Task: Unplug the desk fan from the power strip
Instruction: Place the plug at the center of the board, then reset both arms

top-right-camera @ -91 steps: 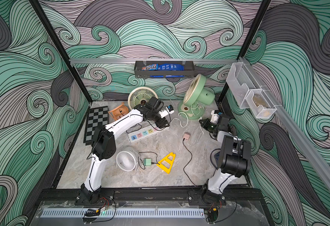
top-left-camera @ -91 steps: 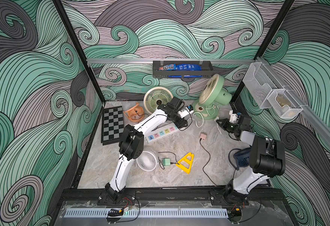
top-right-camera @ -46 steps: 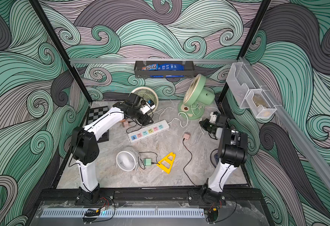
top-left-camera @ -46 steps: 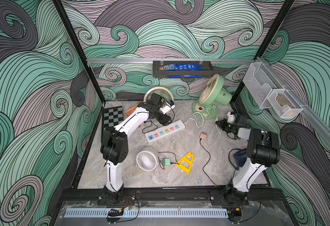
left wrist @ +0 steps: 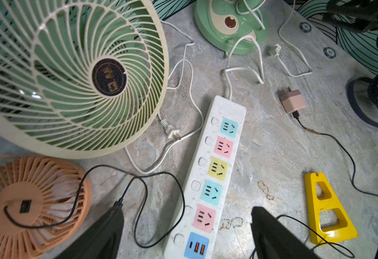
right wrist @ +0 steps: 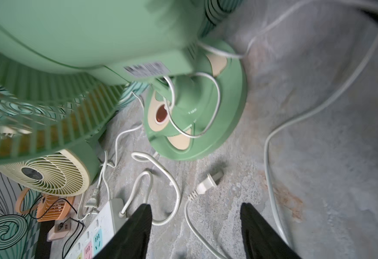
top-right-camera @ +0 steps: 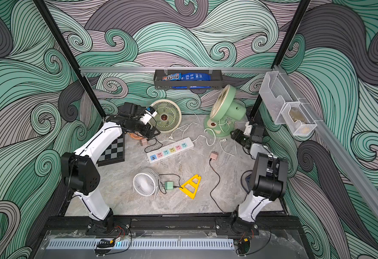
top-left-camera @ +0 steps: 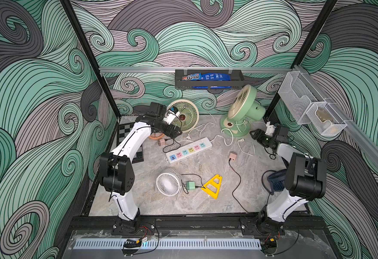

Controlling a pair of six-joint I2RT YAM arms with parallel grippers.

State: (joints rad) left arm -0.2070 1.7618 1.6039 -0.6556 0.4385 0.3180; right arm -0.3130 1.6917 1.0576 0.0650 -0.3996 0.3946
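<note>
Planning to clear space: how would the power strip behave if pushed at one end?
The power strip is a long rigid bar lying flat, so it would likely slide and swivel, not tip. Its white cord looks floppy and would probably trail behind. Its sockets look empty, so no plug should hold it back.

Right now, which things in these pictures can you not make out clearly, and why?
Dark blue fan: in the top right view mostly behind the right arm; cut off by the edge in the left wrist view.
Orange fan: in both top views largely under the left arm.
Green fan: its head is blurred in the right wrist view.
Wire basket: its contents are too small to name in a top view.
</note>
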